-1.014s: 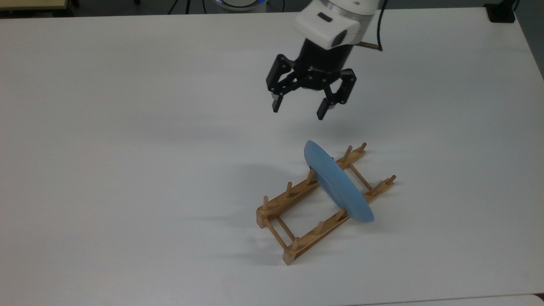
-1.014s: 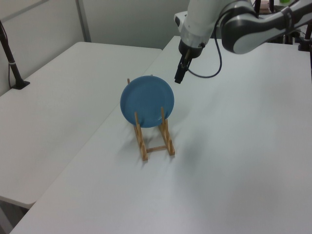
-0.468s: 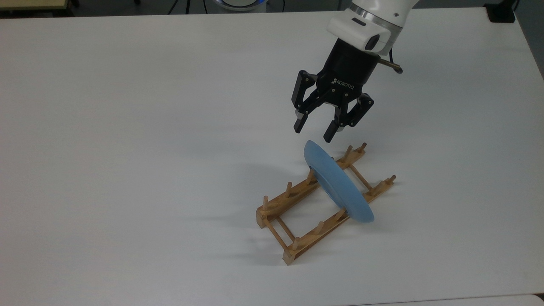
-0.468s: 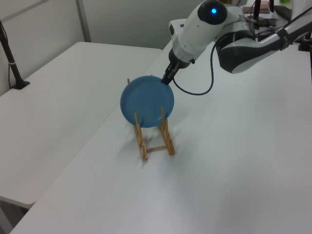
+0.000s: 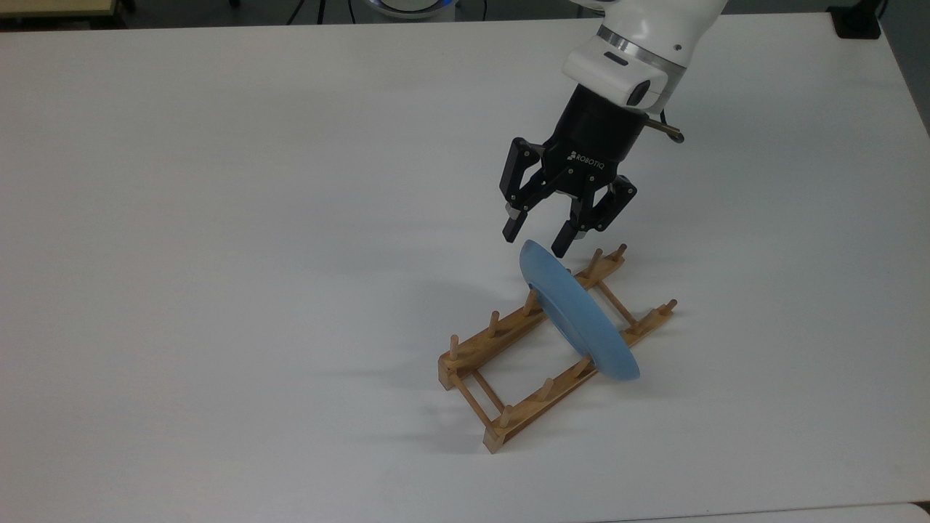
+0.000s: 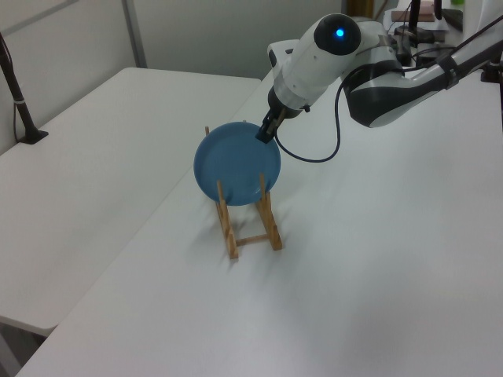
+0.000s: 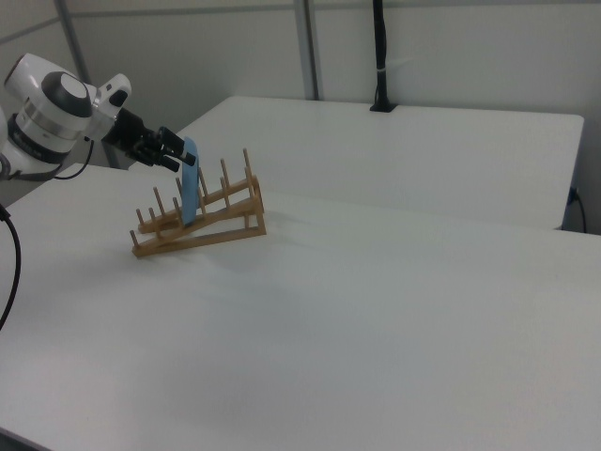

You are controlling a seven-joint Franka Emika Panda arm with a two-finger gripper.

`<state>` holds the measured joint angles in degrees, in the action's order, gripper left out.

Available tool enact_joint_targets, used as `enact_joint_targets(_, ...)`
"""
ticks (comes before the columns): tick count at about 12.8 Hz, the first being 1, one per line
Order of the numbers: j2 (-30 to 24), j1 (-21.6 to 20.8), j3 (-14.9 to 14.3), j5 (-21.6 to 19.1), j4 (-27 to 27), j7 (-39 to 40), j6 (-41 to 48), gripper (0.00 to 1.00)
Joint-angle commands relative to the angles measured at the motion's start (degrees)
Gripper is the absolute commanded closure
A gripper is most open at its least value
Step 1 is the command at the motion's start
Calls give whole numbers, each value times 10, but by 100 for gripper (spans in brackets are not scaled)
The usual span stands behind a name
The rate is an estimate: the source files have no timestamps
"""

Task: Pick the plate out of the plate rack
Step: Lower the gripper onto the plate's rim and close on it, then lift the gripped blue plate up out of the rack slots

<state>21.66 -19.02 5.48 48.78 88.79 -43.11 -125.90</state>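
White worktop [image 5: 218, 218], matte, carries the plate rack [image 5: 508, 363] toward the 4 o'clock part of the top view. Plate [image 5: 577, 312] stands on edge between the pegs, near the rack's far end, leaning slightly. Claw [image 5: 536, 243] is apart, fingertips either side of the plate's upper rim at its 1 to 2 o'clock edge in the left view; contact cannot be told. Compared with half a second ago, the claw has dropped a little lower and closer to the rim; a second ago it hung well above and to the top view's left. Plate and rack have not shifted. A second white worktop [image 7: 394, 150] adjoins, with a black pole [image 7: 379, 56] standing on it and grey partition walls [image 7: 470, 47] behind.
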Motion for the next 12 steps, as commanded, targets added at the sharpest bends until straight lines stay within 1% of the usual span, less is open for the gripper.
enact_joint_targets(1, 5, -7, -7, 18, -12, -14, -13, 60)
enact_joint_targets(3, 5, -6, -7, 19, -12, -13, -15, 84)
enact_joint_targets(5, 5, -6, -6, 38, -12, -13, -16, 97)
enact_joint_targets(6, 4, -6, -7, 40, -12, -12, -16, 100)
enact_joint_targets(7, 2, -7, -7, 40, -12, -11, -16, 100)
enact_joint_targets(10, -17, -6, -7, 64, -14, -10, -14, 100)
enact_joint_targets(12, -30, -4, -8, 67, -17, -8, -13, 100)
